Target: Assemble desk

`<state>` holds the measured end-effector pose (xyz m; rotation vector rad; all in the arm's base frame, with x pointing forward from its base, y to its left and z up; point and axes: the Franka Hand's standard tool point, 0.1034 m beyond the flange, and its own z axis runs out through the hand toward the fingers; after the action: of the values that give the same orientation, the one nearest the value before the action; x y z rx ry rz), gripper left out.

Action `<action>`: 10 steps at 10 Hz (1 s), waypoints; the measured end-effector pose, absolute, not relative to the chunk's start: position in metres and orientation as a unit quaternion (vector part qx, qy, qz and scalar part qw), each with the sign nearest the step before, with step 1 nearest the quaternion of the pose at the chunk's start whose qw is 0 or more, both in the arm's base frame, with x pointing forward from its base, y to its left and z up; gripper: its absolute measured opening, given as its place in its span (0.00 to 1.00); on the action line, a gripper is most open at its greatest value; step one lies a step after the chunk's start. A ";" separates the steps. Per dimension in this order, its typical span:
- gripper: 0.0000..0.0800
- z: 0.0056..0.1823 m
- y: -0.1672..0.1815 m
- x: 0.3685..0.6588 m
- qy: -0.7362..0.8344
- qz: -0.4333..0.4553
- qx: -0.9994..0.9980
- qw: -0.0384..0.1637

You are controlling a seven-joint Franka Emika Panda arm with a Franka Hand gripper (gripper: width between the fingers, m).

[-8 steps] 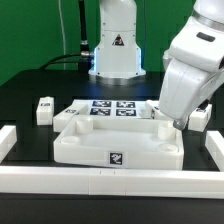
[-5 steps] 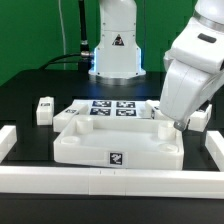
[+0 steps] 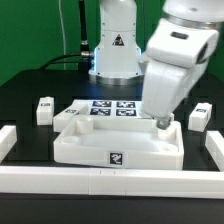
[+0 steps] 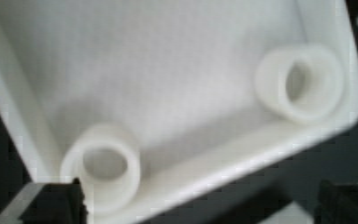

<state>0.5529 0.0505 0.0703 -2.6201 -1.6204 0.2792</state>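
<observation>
The tabletop [image 3: 85, 148] is a white plastic tray with raised rims, lying flat and open side up in the middle of the black counter [image 3: 32, 145], with a black-and-white square marker [image 3: 117, 157] on its near wall. Seen close in the wrist view, its smooth inner floor [image 4: 158, 90] carries two raised round sockets [image 4: 306, 80]. One white block leg [image 3: 44, 109] lies apart at the exterior view's left, a second block leg [image 3: 199, 117] at the exterior view's right
</observation>
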 end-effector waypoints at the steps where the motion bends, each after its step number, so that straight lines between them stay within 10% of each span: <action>1: 0.81 0.068 0.042 0.545 -0.536 0.075 -0.840 0.021; 10: 0.81 0.052 0.007 0.506 -0.612 0.033 -0.789 0.032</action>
<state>0.5065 0.0071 0.0521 -2.4304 -1.8847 0.1020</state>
